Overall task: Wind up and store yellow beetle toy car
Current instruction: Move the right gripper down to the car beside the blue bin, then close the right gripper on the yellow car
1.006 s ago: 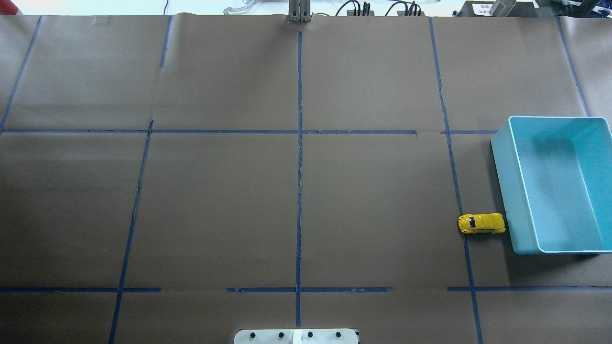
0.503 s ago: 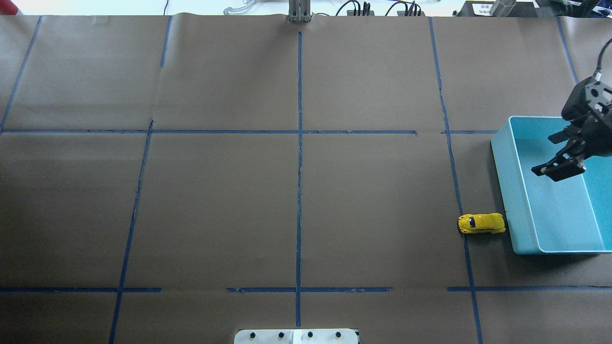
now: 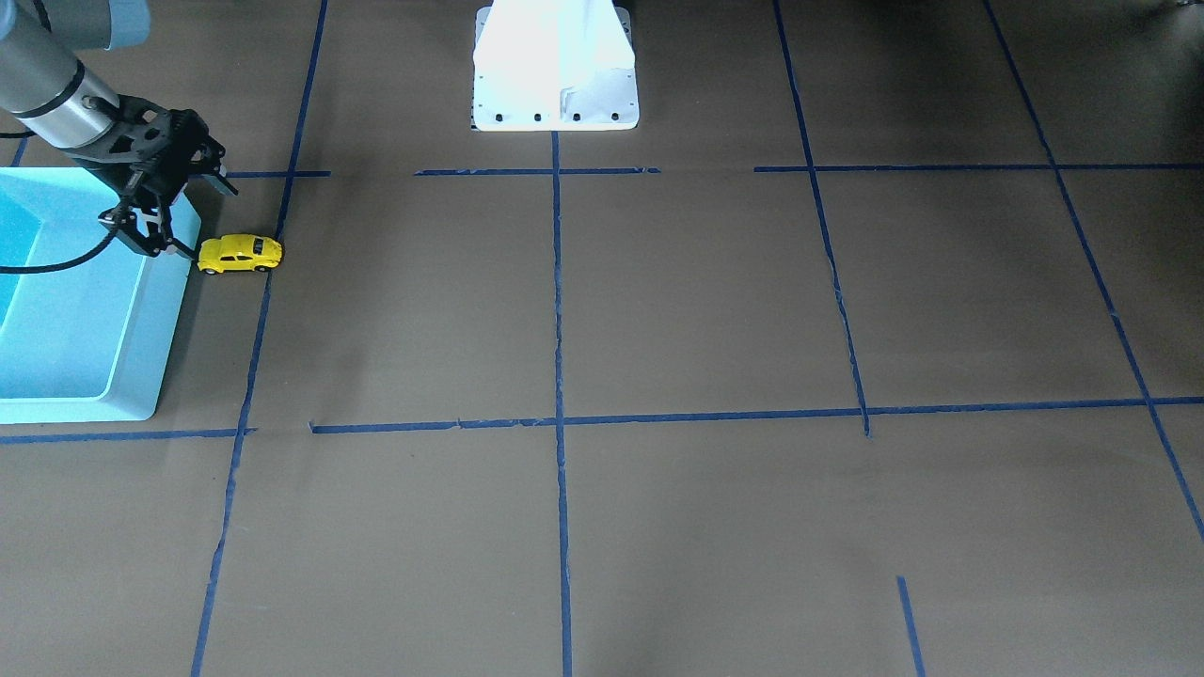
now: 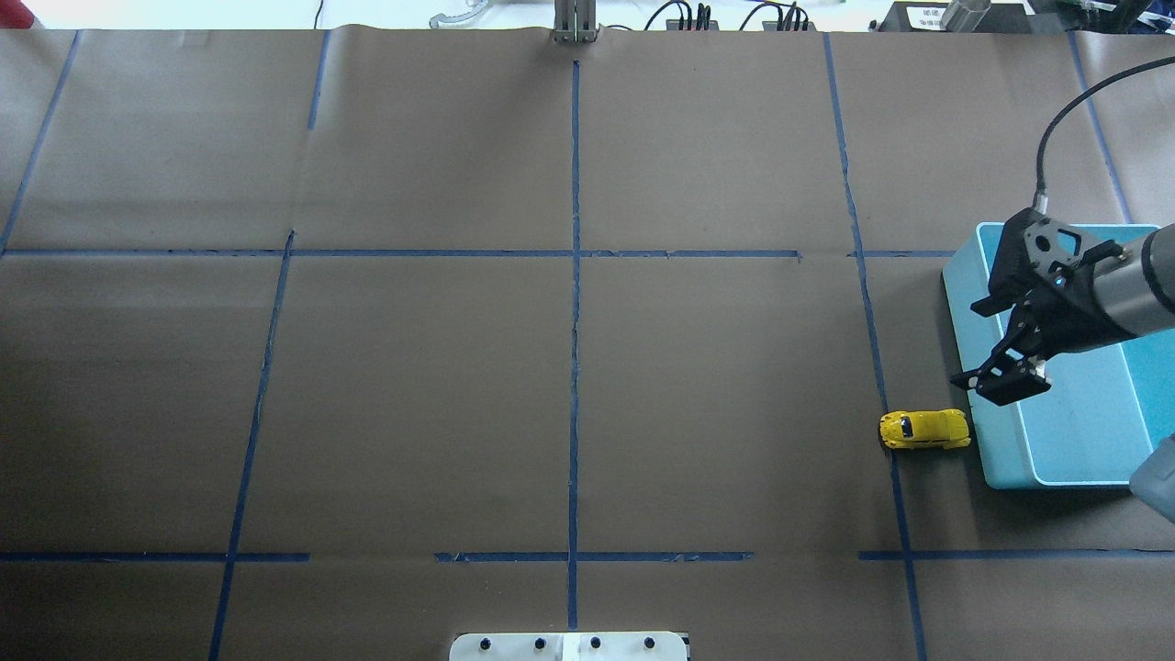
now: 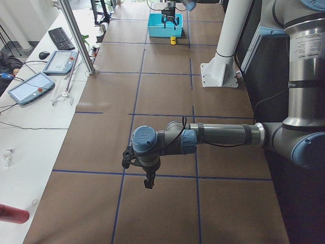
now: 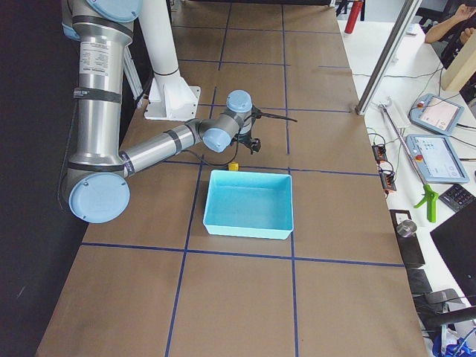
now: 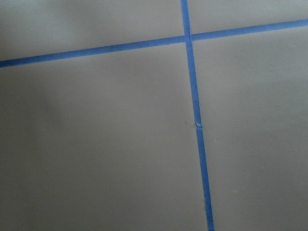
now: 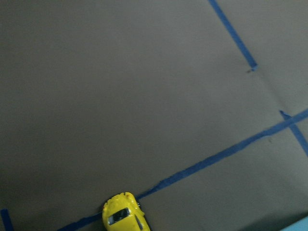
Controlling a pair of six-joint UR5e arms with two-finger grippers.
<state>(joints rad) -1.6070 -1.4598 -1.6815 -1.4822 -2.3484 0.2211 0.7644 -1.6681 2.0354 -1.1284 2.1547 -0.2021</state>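
The yellow beetle toy car (image 4: 924, 429) stands on the brown paper, right beside the left wall of the light blue bin (image 4: 999, 459). It also shows in the front view (image 3: 240, 254) and at the bottom edge of the right wrist view (image 8: 122, 216). My right gripper (image 4: 990, 347) hangs open and empty over the bin's left wall, just beyond the car and above it. In the front view the right gripper (image 3: 193, 218) is close to the car without touching it. My left gripper (image 5: 147, 180) shows only in the exterior left view, far from the car, and it is open.
The bin (image 3: 141, 357) holds nothing visible. Blue tape lines cross the paper-covered table. The robot's white base (image 3: 555, 66) stands at the table's near middle edge. Tablets and cables lie on the side bench (image 5: 30, 86).
My right arm came in from the right. It has moved from over the bin's inside leftward and toward the robot, to over the bin's left wall near the car. The car has not moved.
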